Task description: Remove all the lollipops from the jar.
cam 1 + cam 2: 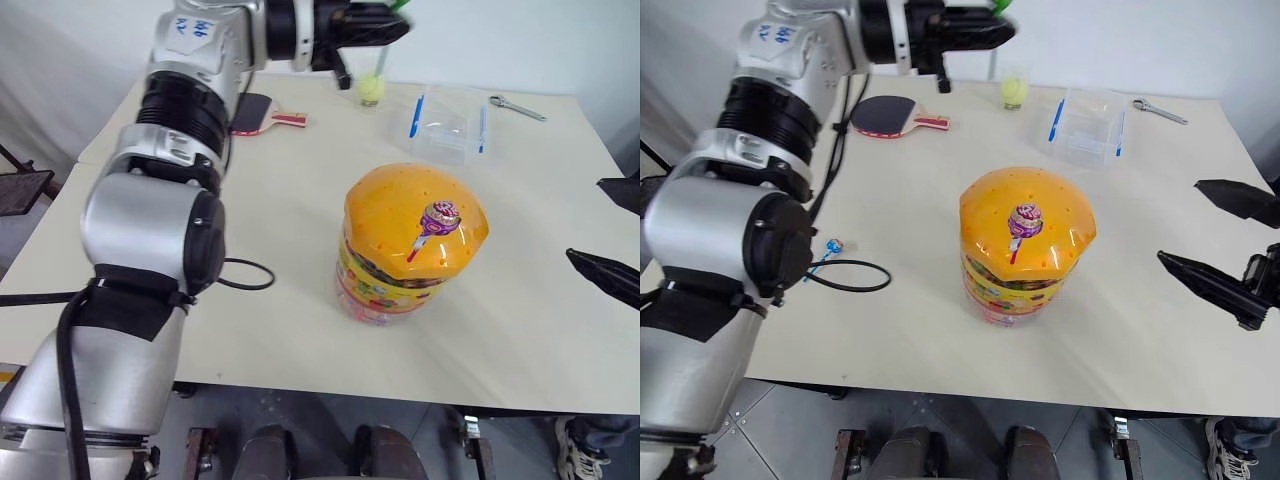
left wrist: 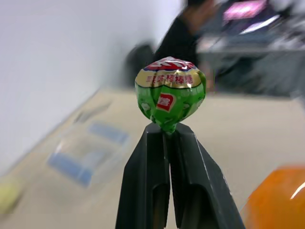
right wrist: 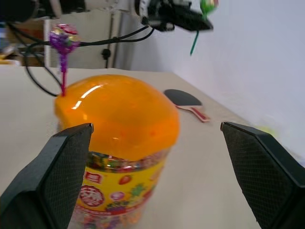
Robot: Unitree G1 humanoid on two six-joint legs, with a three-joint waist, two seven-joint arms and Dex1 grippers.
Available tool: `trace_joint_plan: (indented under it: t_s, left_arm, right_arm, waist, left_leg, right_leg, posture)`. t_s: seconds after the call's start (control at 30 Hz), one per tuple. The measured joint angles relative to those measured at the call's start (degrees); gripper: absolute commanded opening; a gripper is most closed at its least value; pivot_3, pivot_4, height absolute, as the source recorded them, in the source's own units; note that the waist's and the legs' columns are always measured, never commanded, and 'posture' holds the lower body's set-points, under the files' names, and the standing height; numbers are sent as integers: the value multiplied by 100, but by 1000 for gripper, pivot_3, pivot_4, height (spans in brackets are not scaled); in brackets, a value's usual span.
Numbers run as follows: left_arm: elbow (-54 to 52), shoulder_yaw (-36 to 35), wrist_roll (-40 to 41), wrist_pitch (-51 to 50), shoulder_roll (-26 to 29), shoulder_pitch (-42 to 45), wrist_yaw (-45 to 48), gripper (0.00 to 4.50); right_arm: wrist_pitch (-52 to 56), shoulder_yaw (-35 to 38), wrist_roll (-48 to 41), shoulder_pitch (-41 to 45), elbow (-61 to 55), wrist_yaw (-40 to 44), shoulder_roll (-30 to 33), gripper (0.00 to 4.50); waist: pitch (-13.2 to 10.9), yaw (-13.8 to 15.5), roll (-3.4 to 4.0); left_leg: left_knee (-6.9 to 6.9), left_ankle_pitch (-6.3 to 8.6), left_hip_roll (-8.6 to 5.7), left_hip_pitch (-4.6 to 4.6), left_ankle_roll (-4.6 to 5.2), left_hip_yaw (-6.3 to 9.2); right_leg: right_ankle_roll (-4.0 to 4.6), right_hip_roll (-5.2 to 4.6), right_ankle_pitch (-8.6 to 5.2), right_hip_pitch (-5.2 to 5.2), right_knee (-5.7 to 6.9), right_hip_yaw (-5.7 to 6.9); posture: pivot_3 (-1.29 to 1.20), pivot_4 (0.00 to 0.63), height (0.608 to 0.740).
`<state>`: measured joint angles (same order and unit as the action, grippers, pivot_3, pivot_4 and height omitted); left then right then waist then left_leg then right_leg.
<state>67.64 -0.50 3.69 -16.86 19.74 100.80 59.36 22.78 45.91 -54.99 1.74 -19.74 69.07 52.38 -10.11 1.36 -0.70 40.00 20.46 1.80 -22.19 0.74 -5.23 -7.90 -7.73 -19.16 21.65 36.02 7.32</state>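
Your left gripper [image 2: 167,128] was pinched tight on the green lollipop [image 2: 170,91], gripping the stick just under the head and holding it high over the table's [image 1: 300,200] far side, well clear of the jar [image 1: 1025,245], probably so the stick came free of the lid. Your right gripper [image 3: 155,138] was spread wide beside the jar, apart from it, likely ready to steady it. The purple lollipop [image 1: 1025,220] stood upright in the orange lid on its pink stick. The blue one [image 1: 832,246] lay on the table by a black cable [image 1: 855,275].
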Motion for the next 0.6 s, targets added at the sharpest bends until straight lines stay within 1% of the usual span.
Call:
trace_joint_plan:
  t_s: [0.03,0.23,0.37,0.47,0.53,0.6]
  left_arm:
    - [-26,120,-125,-152,137,-106,-78,23]
    - [-303,811,-1048,-1487,1457,-1285,-691,23]
    - [-977,1071,-1368,-2518,2310,-2294,-683,23]
    - [-1445,1179,-1496,-3175,2752,-2924,-667,23]
    - [-1641,1183,-1584,-3541,3034,-3314,-845,23]
    - [-1770,1182,-1649,-3869,3162,-3566,-1000,23]
  right_arm:
    - [5,-68,-5,52,12,14,24,4500]
    - [7,-385,118,247,393,59,114,4500]
    - [-2,-632,223,423,567,105,116,4500]
    - [-16,-803,258,605,678,144,119,4500]
    - [-36,-962,329,791,757,172,123,4500]
    - [-36,-1017,410,856,892,195,123,4500]
  waist:
    - [0,1,0]
    - [0,-18,1]
    - [-1,-33,0]
    - [-3,17,-3]
    - [-3,11,-4]
    - [-3,30,-4]
  left_leg:
    - [1,0,0,0,0,0]
    - [-2,0,2,-4,0,-1]
    - [-3,0,2,-6,0,-3]
    - [3,0,0,-13,0,4]
    - [7,0,1,-12,0,4]
    - [7,0,1,-13,0,9]
  right_leg:
    - [0,0,0,0,1,1]
    - [0,2,0,13,5,-2]
    - [0,2,0,18,7,-3]
    - [0,-2,0,17,9,-1]
    - [0,-2,0,16,10,-3]
    - [0,-2,0,16,15,2]
  posture:
    - [0,150,740]
    - [0,150,740]
    - [0,150,740]
    - [0,150,740]
    - [0,150,740]
    - [0,150,740]
